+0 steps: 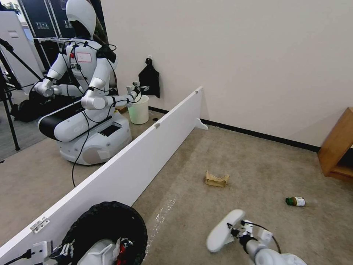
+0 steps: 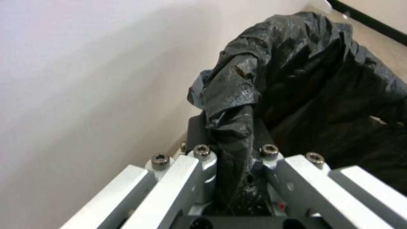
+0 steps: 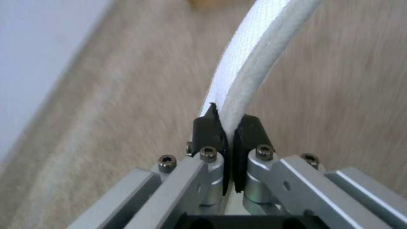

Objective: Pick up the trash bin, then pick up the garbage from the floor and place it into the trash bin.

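Observation:
The trash bin (image 1: 106, 224), lined with a crinkled black bag, hangs at the lower left of the head view. My left gripper (image 1: 60, 252) is shut on its rim. The left wrist view shows that gripper (image 2: 231, 143) pinching a fold of the black bag (image 2: 318, 79). Something red (image 1: 123, 247) lies inside the bin. My right gripper (image 1: 235, 232) is shut on a white slipper (image 1: 222, 233), held above the carpet to the right of the bin. The right wrist view shows the gripper (image 3: 227, 127) clamping the slipper's edge (image 3: 254, 63). A torn brown paper bag (image 1: 217, 179) and a green-capped bottle (image 1: 296, 201) lie on the floor.
A long white partition board (image 1: 147, 154) runs diagonally along my left, close to the bin. Behind it stand another robot (image 1: 84, 92) and a plain white bucket (image 1: 139, 109). A wooden shelf (image 1: 336, 147) stands at the right wall. Open carpet (image 1: 257, 165) surrounds the litter.

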